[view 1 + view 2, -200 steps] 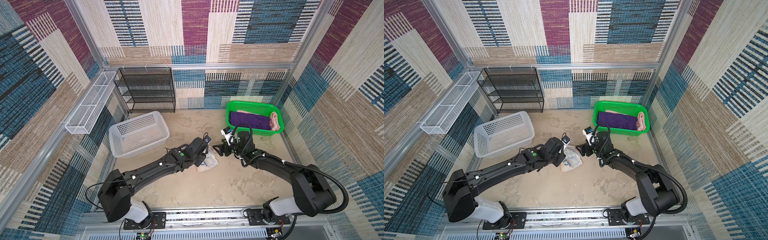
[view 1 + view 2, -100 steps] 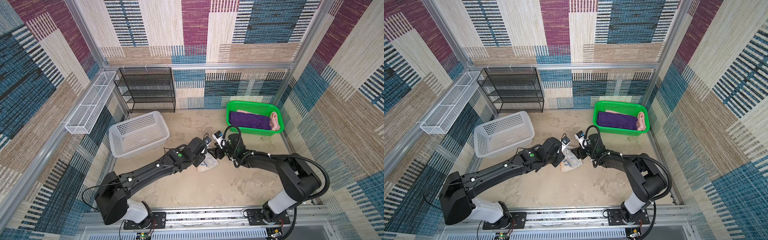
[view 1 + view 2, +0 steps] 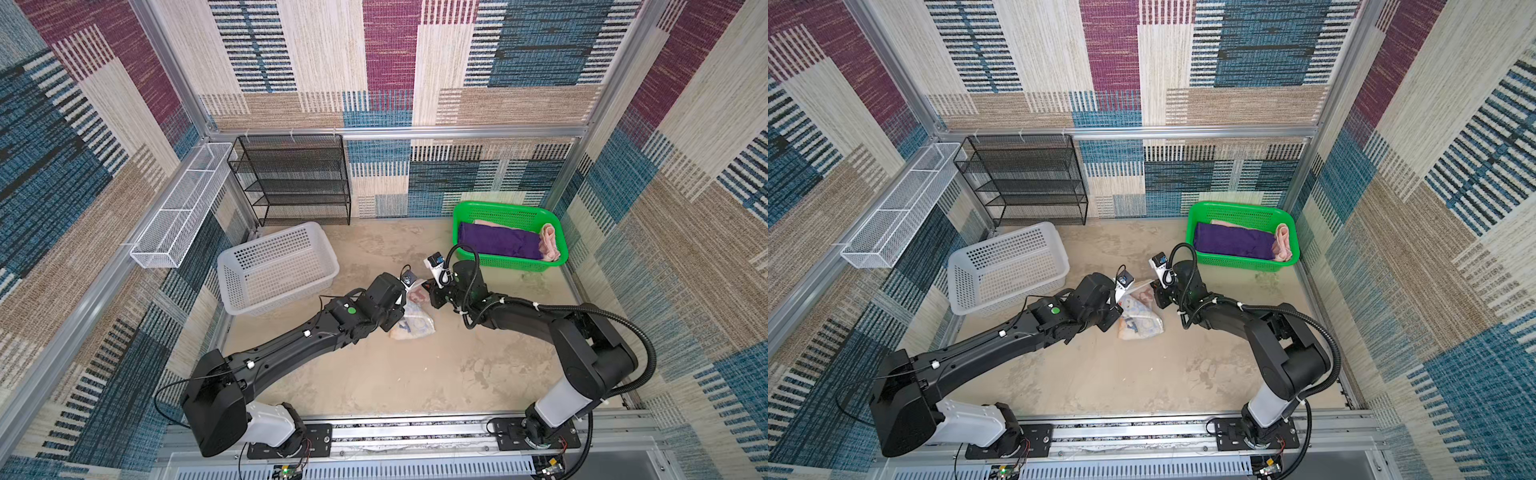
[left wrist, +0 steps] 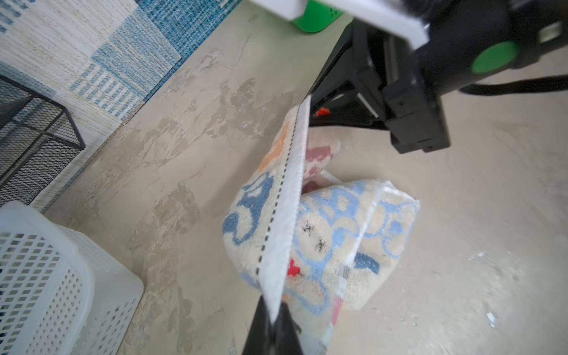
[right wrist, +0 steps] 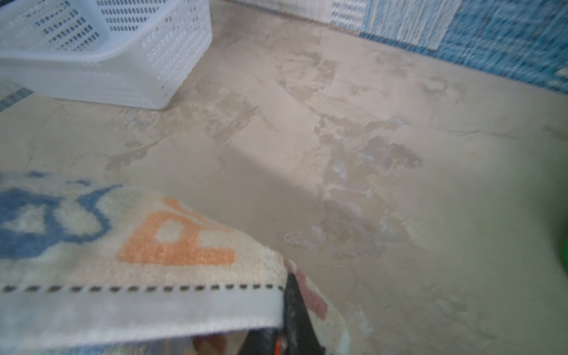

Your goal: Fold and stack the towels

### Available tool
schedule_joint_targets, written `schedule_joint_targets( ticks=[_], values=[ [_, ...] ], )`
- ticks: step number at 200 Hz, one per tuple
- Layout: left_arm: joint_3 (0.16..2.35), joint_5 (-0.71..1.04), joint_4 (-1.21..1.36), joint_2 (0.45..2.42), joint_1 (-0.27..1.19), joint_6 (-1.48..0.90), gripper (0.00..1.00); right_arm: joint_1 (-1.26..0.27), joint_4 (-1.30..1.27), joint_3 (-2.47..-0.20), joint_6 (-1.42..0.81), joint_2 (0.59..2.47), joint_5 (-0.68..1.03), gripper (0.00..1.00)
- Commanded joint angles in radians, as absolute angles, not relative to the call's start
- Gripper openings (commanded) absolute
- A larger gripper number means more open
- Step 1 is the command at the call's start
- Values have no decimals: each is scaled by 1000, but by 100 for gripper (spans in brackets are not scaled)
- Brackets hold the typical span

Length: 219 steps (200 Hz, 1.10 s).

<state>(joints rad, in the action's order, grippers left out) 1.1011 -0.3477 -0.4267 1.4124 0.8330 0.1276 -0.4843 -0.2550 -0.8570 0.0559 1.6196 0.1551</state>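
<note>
While its lower folds are bunched on the beige floor (image 3: 374, 374) at the centre of both top views, the whitish terry towel with blue and orange letters (image 3: 415, 322) is held up by its hemmed edge between the left gripper (image 3: 404, 294) and the right gripper (image 3: 432, 291). A plain deep purple towel (image 3: 498, 245) and a crumpled pink towel (image 3: 549, 247) are contained in the green perforated plastic basket (image 3: 507, 208) at the upper right. The white perforated plastic basket (image 3: 270, 240) is placed left of centre.

From the left wrist, the left gripper (image 4: 272, 325) is shown with jaws pinched on one end of the towel's white hem (image 4: 289, 196), and the right gripper (image 4: 321, 114) is clamped on the far end.

From the right wrist, the right gripper (image 5: 292, 310) is seen with jaws closed on the hem's corner, just beside the orange letter (image 5: 175, 242).
</note>
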Motion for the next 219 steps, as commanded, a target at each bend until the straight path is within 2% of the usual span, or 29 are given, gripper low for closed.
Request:
schedule_joint_targets(
  ticks=[1,34,66,102,167,198,212,219],
  values=[
    [1154,-500,-439,1442,797,115,0,-470,-202,-919,38,1589,-127,0],
    [1271,-652,-402,1485,759,206,0,-452,-181,-1011,69,1537,-212,0],
    [1288,-684,-296,1453,750,303,0,-451,-142,-1035,124,1479,-248,0],
    [1206,-569,-293,1413,750,319,0,-452,-77,-940,132,1407,-137,0],
    [980,-314,-343,1485,759,94,0,-470,7,-716,-22,1442,128,0],
    [937,-191,-340,1508,773,37,0,-472,49,-722,-51,1492,190,0],
    [926,-130,-334,1509,776,37,0,-470,58,-736,-55,1511,194,5],
    [921,-108,-332,1509,778,36,3,-471,64,-748,-54,1523,203,6]
  ],
)
